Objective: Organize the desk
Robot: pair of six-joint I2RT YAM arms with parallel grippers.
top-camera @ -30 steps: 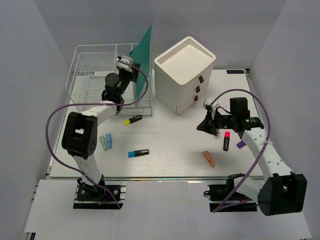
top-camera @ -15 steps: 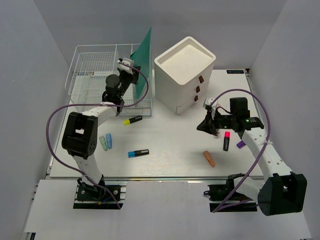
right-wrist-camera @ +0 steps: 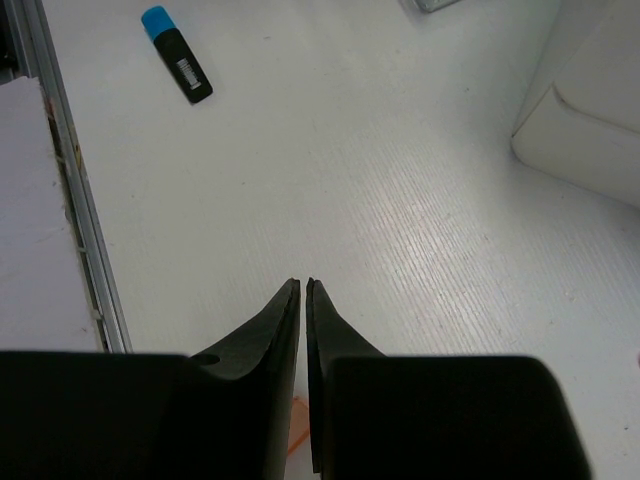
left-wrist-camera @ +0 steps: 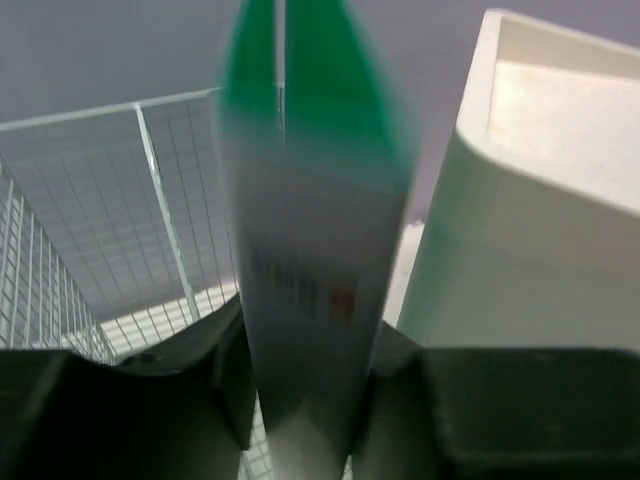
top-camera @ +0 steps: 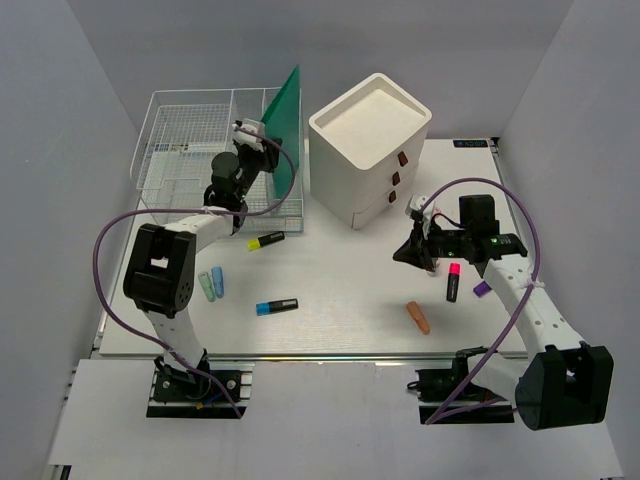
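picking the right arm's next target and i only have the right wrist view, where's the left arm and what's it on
observer: The left gripper is up at the wire basket, with the green folder standing between its fingers. I cannot tell whether it is clamped.
operator: anything loose close to my gripper that i can't see
observer: A pink highlighter lies on the desk just behind the right gripper, beside the wrist.
operator: and over on the left side
observer: A yellow highlighter lies just in front of the basket.
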